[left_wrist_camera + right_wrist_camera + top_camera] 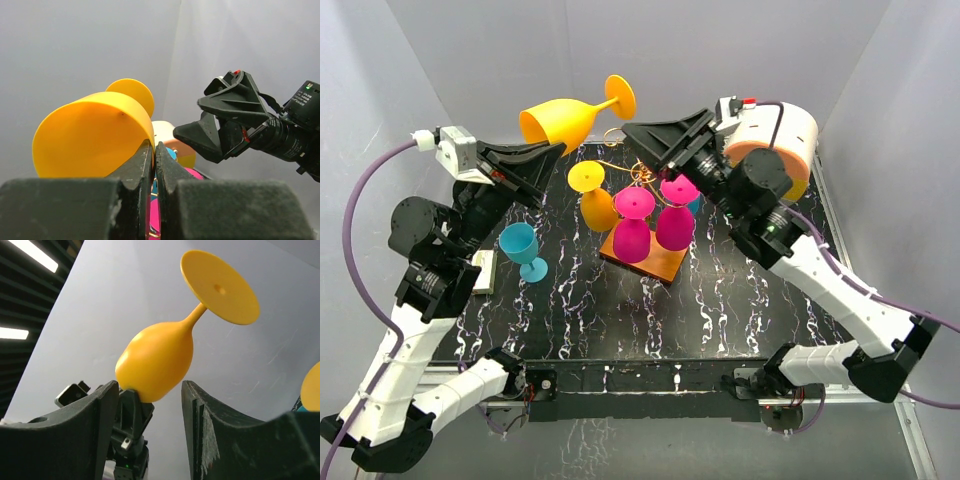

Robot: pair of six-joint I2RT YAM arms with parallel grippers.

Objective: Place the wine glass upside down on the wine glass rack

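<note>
Tabletop (pixel 620 330): black with white veins; both arm bases are at its near edge.
Blue glass (pixel 523 250): upright on its foot, left of centre, well apart from the rack.
Wine glass rack (pixel 666 266): mid-table, gold wire scrolls rising over an orange-brown wooden base.
Rack load: one yellow glass (pixel 595 200), two magenta glasses (pixel 633 232) and a partly hidden blue one, all mouth down with their feet up, crowded close together.
Left gripper (pixel 154 152): raised over the far left of the table, fingers pressed together on the rim of the wine glass (pixel 563 120), with the thin bowl wall pinched between them.
Wine glass position: yellow, in the air beyond the rack, near the table's far edge and clear of the rack's wires.
Long axis: close to level, running left to right, with the foot end a little higher.
Mouth: faces left and slightly down, toward the left arm.
Foot: a round disc pointing right and away.
Right gripper (pixel 150 390): jaws stand apart, partly spread, holding nothing. The tips sit just beside the stem, and its wrist view shows the bowl between the fingers. Whether a finger touches the glass cannot be told.
</note>
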